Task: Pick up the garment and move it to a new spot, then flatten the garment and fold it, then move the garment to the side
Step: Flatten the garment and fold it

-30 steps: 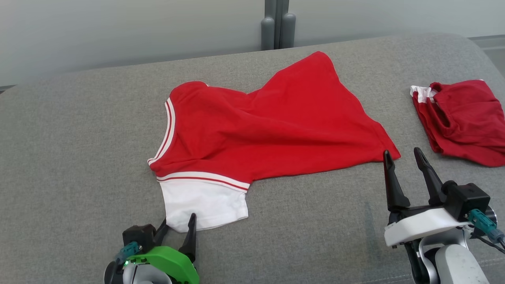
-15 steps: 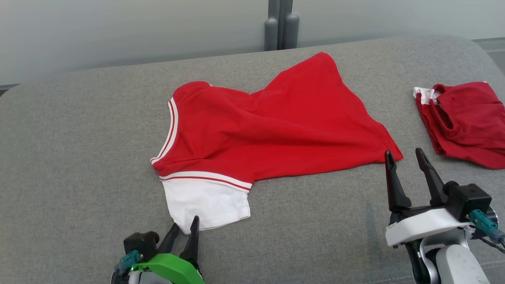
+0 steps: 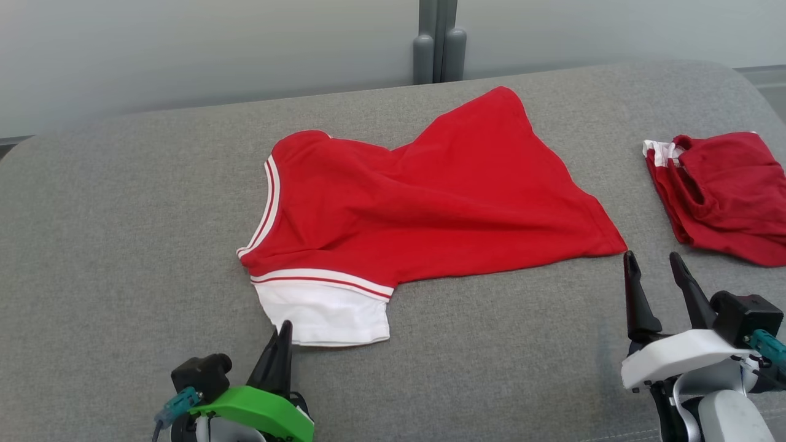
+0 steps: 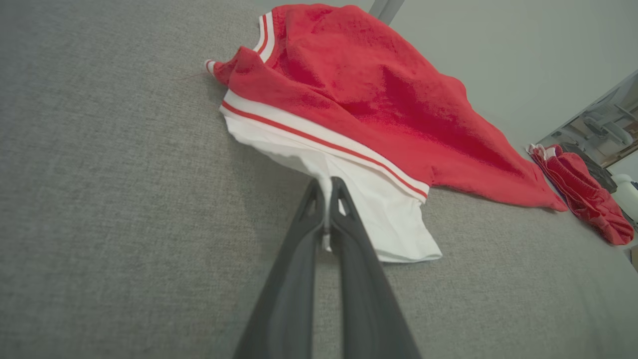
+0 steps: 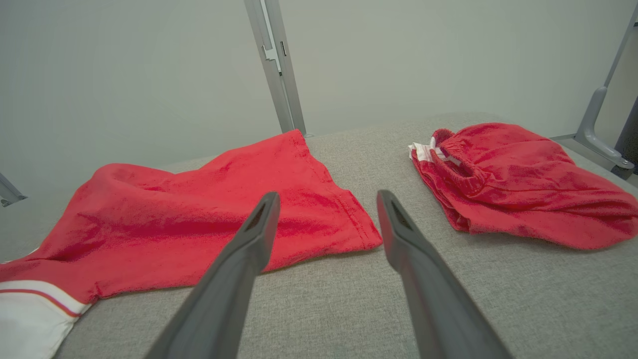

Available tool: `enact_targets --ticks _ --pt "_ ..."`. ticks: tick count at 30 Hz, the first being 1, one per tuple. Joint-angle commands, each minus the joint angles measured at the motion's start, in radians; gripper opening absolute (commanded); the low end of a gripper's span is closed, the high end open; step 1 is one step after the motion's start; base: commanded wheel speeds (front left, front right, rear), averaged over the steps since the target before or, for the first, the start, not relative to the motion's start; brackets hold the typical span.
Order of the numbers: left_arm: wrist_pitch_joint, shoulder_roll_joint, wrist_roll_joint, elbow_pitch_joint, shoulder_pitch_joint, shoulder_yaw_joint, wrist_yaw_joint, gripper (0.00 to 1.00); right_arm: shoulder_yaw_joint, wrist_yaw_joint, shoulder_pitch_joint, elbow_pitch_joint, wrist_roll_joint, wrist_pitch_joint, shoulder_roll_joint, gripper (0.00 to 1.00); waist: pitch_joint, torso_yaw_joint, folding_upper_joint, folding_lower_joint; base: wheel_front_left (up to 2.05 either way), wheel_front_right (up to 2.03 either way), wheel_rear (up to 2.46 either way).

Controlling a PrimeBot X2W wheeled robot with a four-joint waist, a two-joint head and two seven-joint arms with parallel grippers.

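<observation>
- The red shirt [image 3: 430, 209] lies spread out near the middle of the grey fabric-covered desk [image 3: 123, 245], rumpled, with shallow folds running across its body.
- Its white sleeve [image 3: 325, 310], edged with red and white stripes, points toward the robot. Its striped neckline [image 3: 265, 209] faces the robot's left.
- The left gripper [image 3: 284, 341], with a green housing, sits at the near edge of the sleeve. Its fingers [image 4: 349, 224] are pressed together and pinch the sleeve's near left corner. In the left wrist view a thin strip of white cloth shows between them.
- The right gripper [image 3: 652, 264], with a white housing, is just beside the shirt's near right corner [image 3: 614, 248]. Its fingers [image 5: 249, 239] are spread apart, hold nothing, and are not touching the cloth.
- A second red garment [image 3: 724, 190] with a bit of white trim lies folded in a loose bundle at the far right of the desk, apart from the shirt.
- A grey post [image 3: 439, 43] stands against the pale wall behind the desk.
</observation>
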Motion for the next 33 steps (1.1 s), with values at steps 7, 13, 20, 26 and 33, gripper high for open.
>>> enact_targets --ticks 7,13,20,26,33 --pt "-0.002 0.005 0.000 -0.103 0.032 0.059 -0.003 0.00 -0.080 0.000 -0.028 0.122 0.020 0.035 -0.003 1.00 -0.009 0.011 0.0000 0.0000 0.00 0.00 0.00" --pt "-0.002 0.000 0.010 -0.169 0.056 0.092 -0.003 0.00 -0.133 0.000 -0.094 0.244 -0.008 0.065 -0.003 1.00 -0.012 0.023 0.0000 0.0000 0.00 0.00 0.00" --pt "-0.002 -0.001 0.025 -0.212 0.080 0.113 0.006 0.00 -0.177 0.000 -0.190 0.396 -0.010 0.096 -0.003 1.00 -0.008 0.058 0.0000 0.0000 0.00 0.00 0.00" --pt "-0.002 -0.002 0.036 -0.219 0.088 0.112 0.006 0.00 -0.188 0.000 -0.246 0.490 -0.009 0.104 -0.003 1.00 0.003 0.083 0.0000 0.0000 0.00 0.00 0.00" --pt "-0.002 -0.004 0.046 -0.213 0.066 0.094 0.004 0.00 -0.221 0.000 -0.338 0.630 -0.016 0.095 -0.004 1.00 0.026 0.108 0.0000 0.0000 0.00 0.00 0.00"
